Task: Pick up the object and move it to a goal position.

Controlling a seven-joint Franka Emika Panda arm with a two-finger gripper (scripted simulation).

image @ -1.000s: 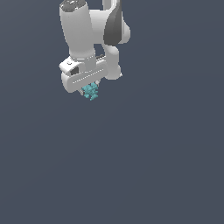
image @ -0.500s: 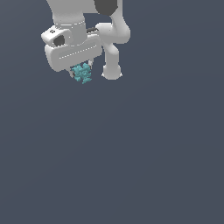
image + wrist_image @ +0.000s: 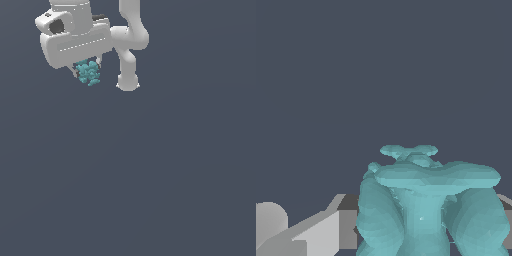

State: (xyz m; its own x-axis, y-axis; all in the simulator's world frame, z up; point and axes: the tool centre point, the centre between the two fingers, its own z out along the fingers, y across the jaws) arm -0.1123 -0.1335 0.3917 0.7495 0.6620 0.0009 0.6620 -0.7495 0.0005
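You are looking at a plain dark grey-blue scene with one white robot arm (image 3: 129, 40) near the top of the exterior view, toward that view's left. Its broad white hand block hangs from the wrist, and the gripper (image 3: 88, 70) points downward from its underside. Between the two short fingers sits the object (image 3: 89, 73), a small teal lump made of rounded blobs, much smaller than the hand above it. The fingers are closed in on the lump from both sides, pinching it, and only their tips (image 3: 99, 62) peek out beside it. The lump hangs in open space with nothing touching it from below.

In the wrist view, the same teal lump (image 3: 426, 200) fills the near part of the picture, its bulging lobes stacked close to the camera. A pale grey finger (image 3: 316, 232) shows beside it, close against its side. Behind everything is flat grey-blue background.
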